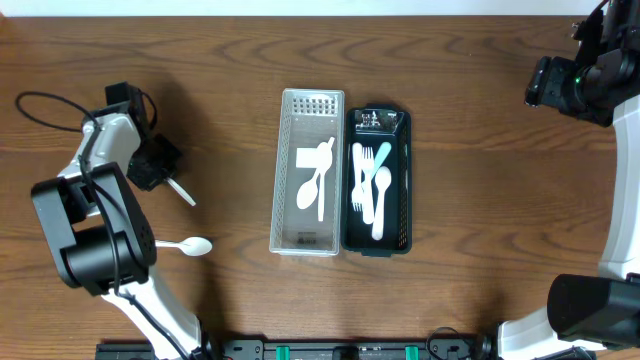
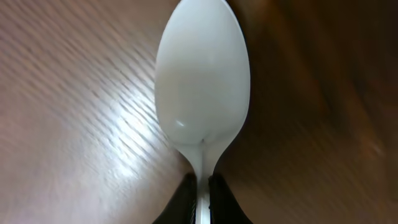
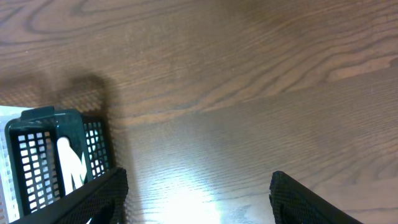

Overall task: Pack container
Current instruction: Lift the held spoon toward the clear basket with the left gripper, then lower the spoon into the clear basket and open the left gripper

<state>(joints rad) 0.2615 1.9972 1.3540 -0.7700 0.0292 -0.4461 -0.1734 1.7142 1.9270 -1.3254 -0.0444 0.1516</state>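
Note:
My left gripper point(image 1: 158, 168) is shut on the handle of a white plastic spoon point(image 1: 182, 191) at the table's left. In the left wrist view the spoon's bowl point(image 2: 202, 81) sticks out past the closed jaws point(image 2: 200, 185) just above the wood. A second white spoon point(image 1: 190, 246) lies on the table nearer the front. A white basket point(image 1: 283, 170) at the centre holds white spoons. A black basket point(image 1: 407, 180) beside it holds white forks, a spoon and a teal utensil. My right gripper point(image 1: 548, 84) is open and empty at the far right point(image 3: 199, 186).
The black basket's corner point(image 3: 37, 121) with a white fork inside shows at the left of the right wrist view. A black cable point(image 1: 45, 100) loops from the left arm above the table. The arm bases stand at the front left and front right.

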